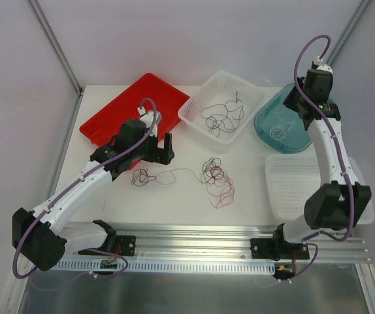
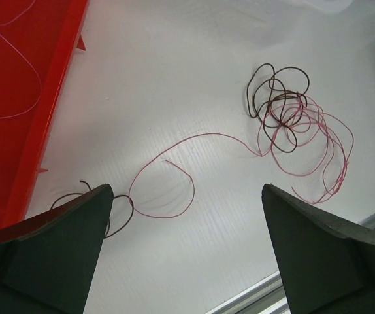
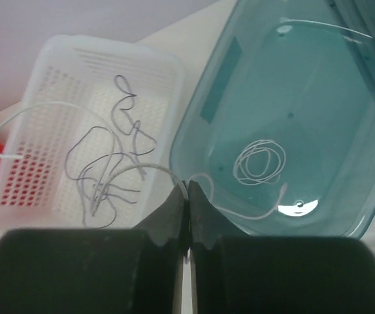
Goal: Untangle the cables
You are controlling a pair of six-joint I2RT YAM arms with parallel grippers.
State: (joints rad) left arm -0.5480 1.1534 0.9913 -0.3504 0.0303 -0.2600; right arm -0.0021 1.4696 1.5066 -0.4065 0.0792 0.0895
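Note:
A tangle of dark red and black cables (image 1: pixel 217 178) lies mid-table; it also shows in the left wrist view (image 2: pixel 292 124). A thin red strand (image 2: pixel 194 139) runs from it to a red loop and a small black loop (image 1: pixel 140 176). My left gripper (image 1: pixel 156 156) is open and empty above that loop end (image 2: pixel 186 193), and the black loop (image 2: pixel 122 212) lies by its left finger. My right gripper (image 1: pixel 296 98) is shut on a whitish cable (image 3: pixel 135 169) at its tips (image 3: pixel 187 188), held over the edge of the teal bin (image 3: pixel 344 190). One end of it trails into the bin.
A white basket (image 1: pixel 194 110) at the back holds dark cables (image 3: pixel 102 170). The teal bin (image 1: pixel 266 127) holds a whitish coil (image 3: pixel 259 161). A red tray (image 1: pixel 119 108) at the back left holds a whitish strand (image 2: pixel 24 59). A white basket (image 1: pixel 279 199) sits front right.

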